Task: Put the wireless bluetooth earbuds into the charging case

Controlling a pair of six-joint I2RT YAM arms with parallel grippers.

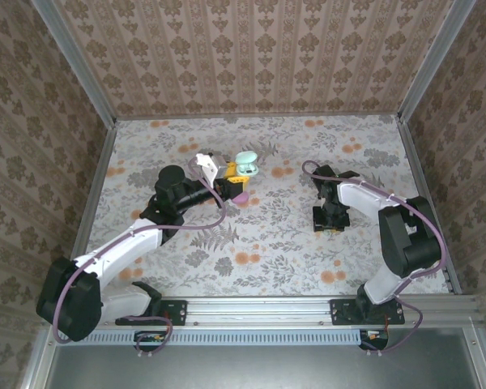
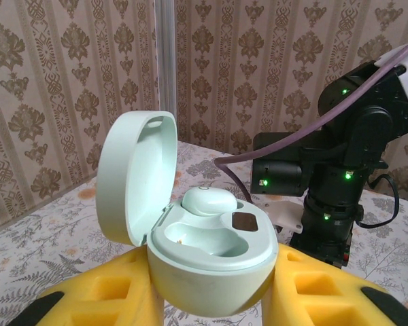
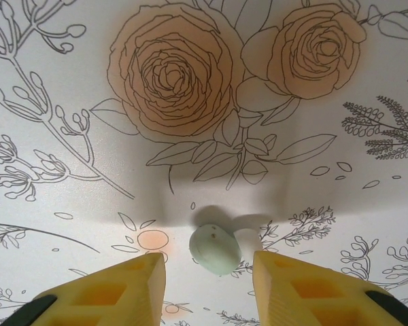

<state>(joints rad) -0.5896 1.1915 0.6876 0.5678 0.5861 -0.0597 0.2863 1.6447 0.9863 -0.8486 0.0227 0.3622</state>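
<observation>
Your right claw [image 3: 209,282] sits nearest the lens. Its two yellow fingers stand apart and hold nothing. The loose earbud [image 3: 215,249], a small mint bean, lies on the table [image 3: 68,102] at 12 o'clock of the gap and touches neither finger.

Your left claw [image 2: 211,293] is clamped on the mint case [image 2: 211,268], a yellow finger on each flank. The lid [image 2: 132,176] is swung up at 10 o'clock. Inside, the seated earbud [image 2: 209,201] fills the far socket at 12 o'clock, and the empty socket [image 2: 204,241] lies toward 6 o'clock. From above, the case [image 1: 245,166] is at about 10 o'clock from your right claw [image 1: 330,220], well apart across the table.

You look to be on the pickup of the second bud, with the first one home. Next, I'd judge, nudge the right claw toward 12 o'clock and down until the bud sits squarely between the fingers, then close gently, since a piece that small and rounded could squirt out. After that comes the carry toward 10 o'clock. The bud will likely need turning to match the empty socket while the left claw keeps the case steady.
</observation>
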